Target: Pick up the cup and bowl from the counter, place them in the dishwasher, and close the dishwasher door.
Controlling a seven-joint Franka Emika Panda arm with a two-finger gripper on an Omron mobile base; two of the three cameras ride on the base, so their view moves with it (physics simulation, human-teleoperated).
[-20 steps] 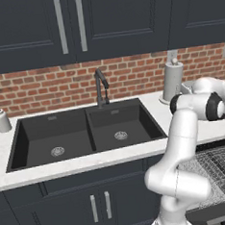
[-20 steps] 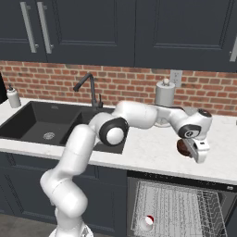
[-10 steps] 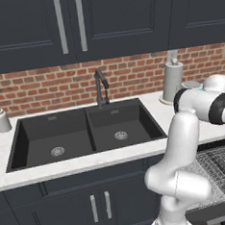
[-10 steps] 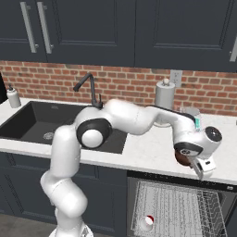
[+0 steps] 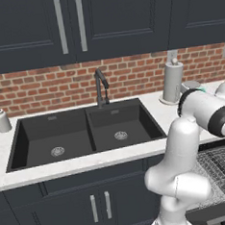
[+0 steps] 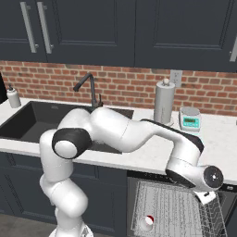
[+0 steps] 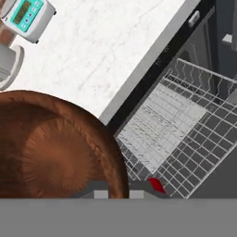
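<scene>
I had the bowl (image 7: 51,143) filling the lower left of the hand view, its glossy brown rim running down between the finger tips, so the gripper (image 7: 118,192) looked clenched on that rim. It hung over the edge of the counter (image 7: 106,51) and the grey wire rack (image 7: 185,139) of the open dishwasher (image 6: 180,213). A sliver of the red cup (image 7: 157,185) showed at the bottom centre of that view; in the right base view the cup (image 6: 147,221) sat in the rack at lower centre. The white-and-teal kitchen scale (image 6: 190,119) stood on the counter right of the paper-towel roll (image 6: 164,101). The black double sink (image 5: 82,134) lay at the left of the left base view.
</scene>
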